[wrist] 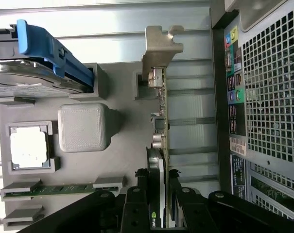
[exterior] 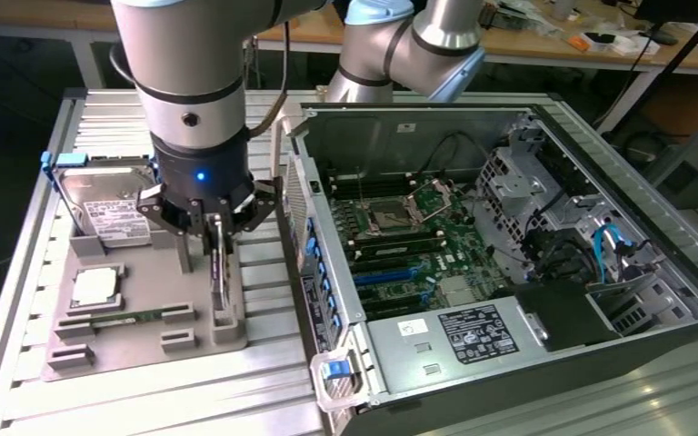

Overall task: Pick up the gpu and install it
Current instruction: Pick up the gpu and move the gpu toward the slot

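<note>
Read on the cooler edge of the gpu: green logo patch with white letters "nvi", remainder out of view. Noted but not legible: white printed label on the hard drive, black label with white print on the power supply, white barcode sticker on the rear of the computer case.

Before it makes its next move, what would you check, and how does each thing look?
1. Tool lined up over the gpu: ok.
2. gpu held on edge in the gripper: ok.
3. Computer case side open, motherboard exposed: ok.
4. Blue slots on the motherboard free of cards: ok.
5. Cables clear of those slots: cannot tell.
</note>
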`<act>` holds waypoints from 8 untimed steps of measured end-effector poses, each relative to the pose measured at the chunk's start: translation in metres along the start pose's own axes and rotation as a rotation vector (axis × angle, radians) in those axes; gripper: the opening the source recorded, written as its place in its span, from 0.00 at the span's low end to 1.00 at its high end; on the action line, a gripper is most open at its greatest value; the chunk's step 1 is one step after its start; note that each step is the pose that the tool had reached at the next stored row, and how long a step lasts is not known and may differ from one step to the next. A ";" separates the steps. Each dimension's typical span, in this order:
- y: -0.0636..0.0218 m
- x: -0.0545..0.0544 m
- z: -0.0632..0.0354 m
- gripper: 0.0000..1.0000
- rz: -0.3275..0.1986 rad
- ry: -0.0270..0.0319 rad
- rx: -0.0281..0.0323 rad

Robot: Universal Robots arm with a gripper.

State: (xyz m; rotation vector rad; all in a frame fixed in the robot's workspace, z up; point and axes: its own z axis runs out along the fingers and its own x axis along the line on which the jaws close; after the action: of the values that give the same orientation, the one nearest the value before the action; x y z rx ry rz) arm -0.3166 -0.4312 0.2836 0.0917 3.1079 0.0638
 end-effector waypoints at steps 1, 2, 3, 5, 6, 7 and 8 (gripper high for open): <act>0.0001 0.000 -0.0022 0.27 0.000 0.0000 0.0001; 0.0001 0.000 -0.0022 0.27 0.000 -0.0001 -0.0001; 0.0001 0.000 -0.0021 0.27 0.000 -0.0001 -0.0001; 0.0001 0.000 -0.0022 0.27 0.000 -0.0001 -0.0001; 0.0001 0.000 -0.0022 0.27 0.000 0.0000 0.0000; 0.0001 0.000 -0.0022 0.27 0.000 0.0000 0.0000; 0.0001 0.000 -0.0022 0.27 0.000 0.0000 0.0000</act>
State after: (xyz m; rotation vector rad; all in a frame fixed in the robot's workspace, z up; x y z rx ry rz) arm -0.3166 -0.4312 0.2858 0.0916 3.1079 0.0638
